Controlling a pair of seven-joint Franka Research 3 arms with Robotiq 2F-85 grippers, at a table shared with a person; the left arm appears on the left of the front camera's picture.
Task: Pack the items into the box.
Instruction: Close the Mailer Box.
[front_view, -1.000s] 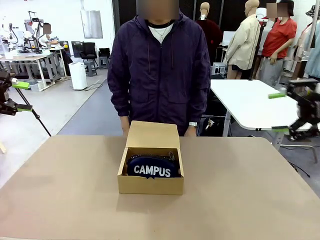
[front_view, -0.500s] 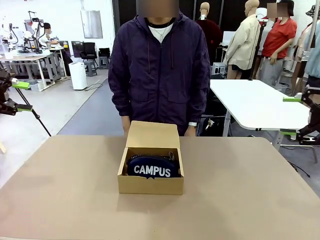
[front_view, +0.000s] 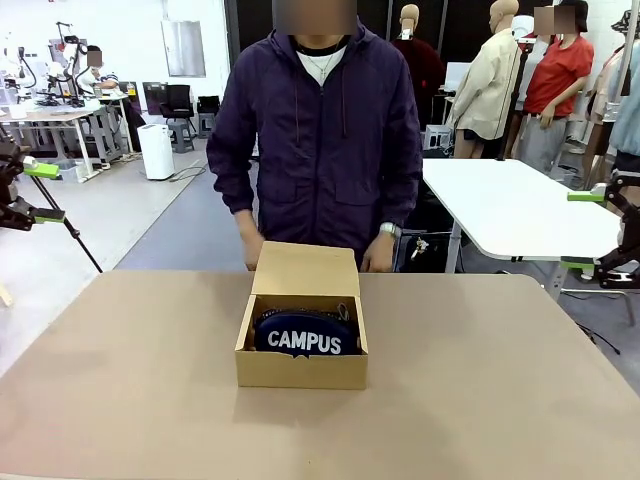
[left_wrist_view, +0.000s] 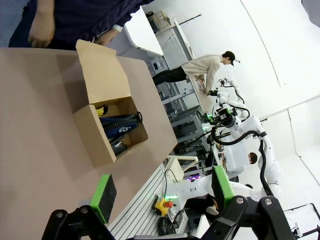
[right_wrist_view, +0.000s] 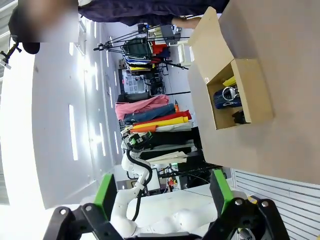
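Note:
The brown cardboard box (front_view: 300, 370) stands open at the table's middle, its flap lid (front_view: 305, 268) raised at the far side. Inside lies the navy CAMPUS pouch (front_view: 305, 340). In the left wrist view the box (left_wrist_view: 92, 137) holds the pouch (left_wrist_view: 120, 122), a yellow knife (left_wrist_view: 101, 109) and a black stapler (left_wrist_view: 120, 146). The right wrist view shows the box (right_wrist_view: 257, 92) with the pouch (right_wrist_view: 226, 96), knife (right_wrist_view: 229, 81) and stapler (right_wrist_view: 240, 116). My left gripper (front_view: 45, 192) (left_wrist_view: 162, 192) hangs open off the table's left. My right gripper (front_view: 580, 230) (right_wrist_view: 162, 192) hangs open off its right. Both hold nothing.
A person in a dark purple jacket (front_view: 320, 130) stands at the far edge with both hands just behind the flap, one hand (front_view: 378, 255) at its right corner. A white table (front_view: 510, 205) stands behind on the right. Bare tabletop (front_view: 130, 380) surrounds the box.
My right gripper has drawn farther right, away from the table. The person's arms have shifted and the hands have risen a little behind the flap. The left gripper and box are still.

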